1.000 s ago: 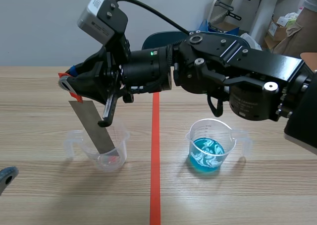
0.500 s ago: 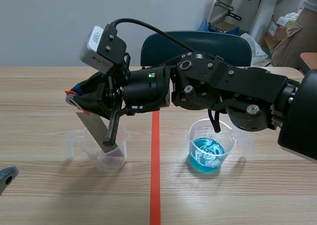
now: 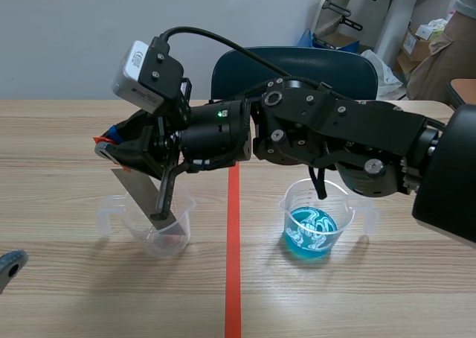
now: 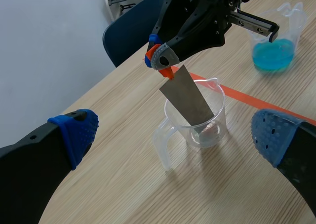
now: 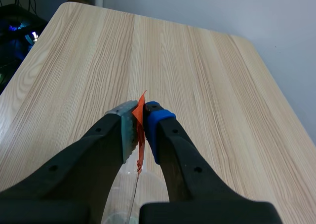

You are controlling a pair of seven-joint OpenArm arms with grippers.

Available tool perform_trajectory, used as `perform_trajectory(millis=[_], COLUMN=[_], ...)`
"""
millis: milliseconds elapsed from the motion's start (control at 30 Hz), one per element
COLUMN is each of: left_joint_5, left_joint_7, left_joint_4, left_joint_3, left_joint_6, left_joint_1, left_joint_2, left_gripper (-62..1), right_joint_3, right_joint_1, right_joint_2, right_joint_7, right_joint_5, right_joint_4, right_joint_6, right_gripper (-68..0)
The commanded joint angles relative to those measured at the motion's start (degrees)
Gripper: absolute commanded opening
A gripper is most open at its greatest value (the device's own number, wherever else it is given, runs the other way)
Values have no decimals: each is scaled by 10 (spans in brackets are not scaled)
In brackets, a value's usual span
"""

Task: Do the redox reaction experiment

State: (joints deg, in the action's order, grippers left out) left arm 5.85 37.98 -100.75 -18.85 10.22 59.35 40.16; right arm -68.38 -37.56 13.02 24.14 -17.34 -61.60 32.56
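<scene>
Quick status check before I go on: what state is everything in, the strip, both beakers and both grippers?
metal strip: tilted, gripped at its orange-tagged top, lower end inside the clear beaker.
clear beaker: upright, almost empty.
blue-liquid beaker: upright, part filled, nothing touching it.
right gripper: fingers shut on the metal strip.
left gripper: fingers open, holding nothing.

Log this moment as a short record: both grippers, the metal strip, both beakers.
right gripper: fingers shut on the orange-taped top end of the metal strip
metal strip: tilted, lower end inside the clear beaker
clear beaker: upright, on the left arm's side of the tape line
blue beaker: upright, across the line, holds blue liquid
left gripper: fingers open, holding nothing
</scene>
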Motion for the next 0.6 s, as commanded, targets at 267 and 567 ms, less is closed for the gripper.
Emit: perform_trajectory(millis=[267,567], left_joint_5=[4,4], left_joint_7=[8,8], left_joint_4=[-5,-5], left_joint_3=[-2,-2], left_joint_6=[-2,-2], left_joint_1=[0,0], left_joint_2=[-5,-5], left_gripper=[14,14], right_joint_3=[2,2], right_joint_1=[-15,-15], right_joint_2=[-2,-19], right_joint_7=[12,1], right_joint_5=[-7,-9], right_joint_4=[-6,-6], right_joint_6=[2,24], right_gripper=[-438,4])
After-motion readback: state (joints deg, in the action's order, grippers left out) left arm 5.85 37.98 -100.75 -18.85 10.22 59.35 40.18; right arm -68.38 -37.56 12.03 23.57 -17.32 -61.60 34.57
